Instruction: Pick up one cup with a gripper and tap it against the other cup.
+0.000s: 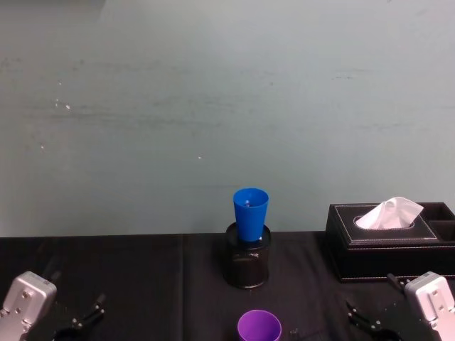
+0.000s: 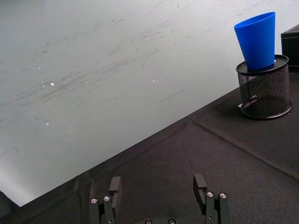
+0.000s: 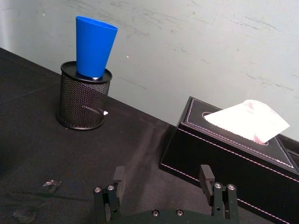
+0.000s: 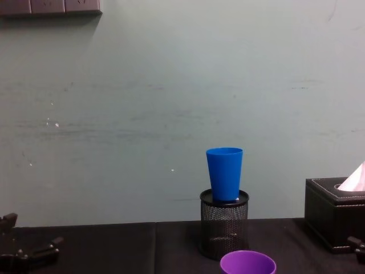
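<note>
Left pincer [image 2: 158, 184] and right pincer [image 3: 161, 173] sit low over the black tabletop [image 1: 142, 284], each with jaws spread wide and holding nothing. The head view places the purple cup [image 1: 259, 327] between the two pincers, upright, mouth up, apart from both. Each wrist view shows the blue cup [image 2: 257, 41] well ahead of its pincer, upright and tapered, base standing on the flat, closed top of a black mesh pen holder [image 2: 265, 91]. The right wrist view shows a black tissue box [image 3: 224, 163] just ahead of the right pincer. Count: two pincers, two cups, one holder, one tissue box.
</note>
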You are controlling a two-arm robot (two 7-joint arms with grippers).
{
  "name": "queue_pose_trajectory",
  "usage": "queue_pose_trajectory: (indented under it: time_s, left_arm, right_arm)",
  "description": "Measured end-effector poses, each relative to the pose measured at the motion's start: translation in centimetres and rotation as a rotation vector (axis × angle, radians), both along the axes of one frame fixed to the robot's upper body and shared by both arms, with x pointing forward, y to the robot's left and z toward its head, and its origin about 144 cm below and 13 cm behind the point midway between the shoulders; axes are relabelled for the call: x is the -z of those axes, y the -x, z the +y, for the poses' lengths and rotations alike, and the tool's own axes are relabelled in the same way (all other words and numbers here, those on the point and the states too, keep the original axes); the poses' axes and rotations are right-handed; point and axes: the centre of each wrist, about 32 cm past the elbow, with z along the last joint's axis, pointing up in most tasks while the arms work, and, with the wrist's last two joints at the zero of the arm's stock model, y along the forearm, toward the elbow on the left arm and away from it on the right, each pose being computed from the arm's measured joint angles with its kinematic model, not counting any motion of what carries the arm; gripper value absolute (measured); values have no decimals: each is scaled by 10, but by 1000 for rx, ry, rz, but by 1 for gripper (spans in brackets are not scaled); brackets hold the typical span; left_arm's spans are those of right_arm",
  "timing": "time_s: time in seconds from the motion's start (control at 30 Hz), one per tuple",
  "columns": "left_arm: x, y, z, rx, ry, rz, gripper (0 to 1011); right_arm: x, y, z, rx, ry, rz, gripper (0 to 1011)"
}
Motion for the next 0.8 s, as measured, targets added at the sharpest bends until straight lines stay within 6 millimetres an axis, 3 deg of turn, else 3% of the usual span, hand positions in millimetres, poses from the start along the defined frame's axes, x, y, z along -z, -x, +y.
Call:
queue_pose_trajectory:
  time_s: [0.8]
  left_arm:
    - [0, 0, 0, 0, 0, 0, 1000]
  right_arm:
    - [0, 0, 0, 0, 0, 0, 1003]
